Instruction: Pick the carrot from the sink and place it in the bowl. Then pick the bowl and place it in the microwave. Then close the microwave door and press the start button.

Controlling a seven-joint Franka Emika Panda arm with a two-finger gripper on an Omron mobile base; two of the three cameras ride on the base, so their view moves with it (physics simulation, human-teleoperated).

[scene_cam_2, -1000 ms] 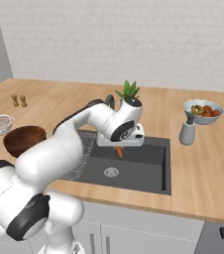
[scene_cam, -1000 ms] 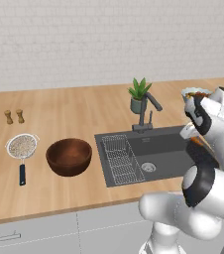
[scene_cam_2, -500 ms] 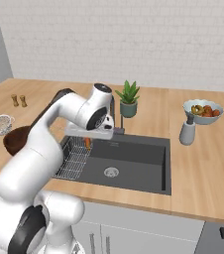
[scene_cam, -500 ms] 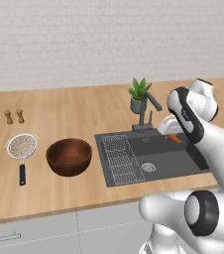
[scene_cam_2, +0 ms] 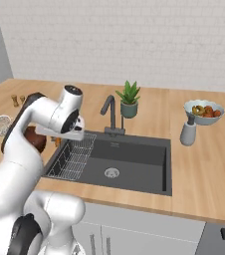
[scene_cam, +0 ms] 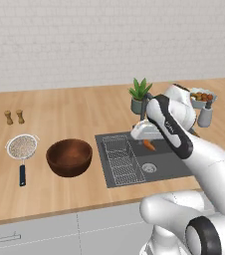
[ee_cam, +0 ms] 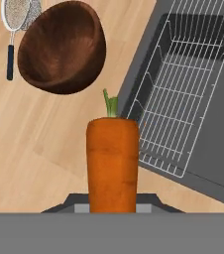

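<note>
Hand view, pincer: the pincer (ee_cam: 113,211) is clamped on the carrot (ee_cam: 113,163), fingertips mostly hidden at the bottom edge, so you really just see the carrot standing up between them.
Carrot looks: stubby, bright orange, blunt flat top with a little green stem poking out, faint rings across the body. In the left base view it's a small orange bit (scene_cam: 149,145) under the hand, up in the air over the sink.
Carrot position: hanging above the bench (ee_cam: 44,149) right by the left edge of the sink (ee_cam: 218,149), not in the bowl yet.
Wire rack: the rack (ee_cam: 181,94) sits in the left part of the basin, just beside the carrot in the hand view.
Bowl: dark reddish-brown wooden bowl (scene_cam: 69,157), empty, on the bench left of the sink, near the carrot but apart from it. Also seen at (ee_cam: 62,47).
Strainer: mesh strainer with blue handle (scene_cam: 22,149) just left of the bowl.
Further out: faucet (scene_cam_2: 109,112), potted plant (scene_cam_2: 129,99), fruit bowl (scene_cam_2: 203,110) and a grey dispenser (scene_cam_2: 187,131) on the right side.
Change vs half a second ago: arm has swung left, carrying the carrot from over the sink's right part toward the rack side. Bowl and strainer haven't budged.
</note>
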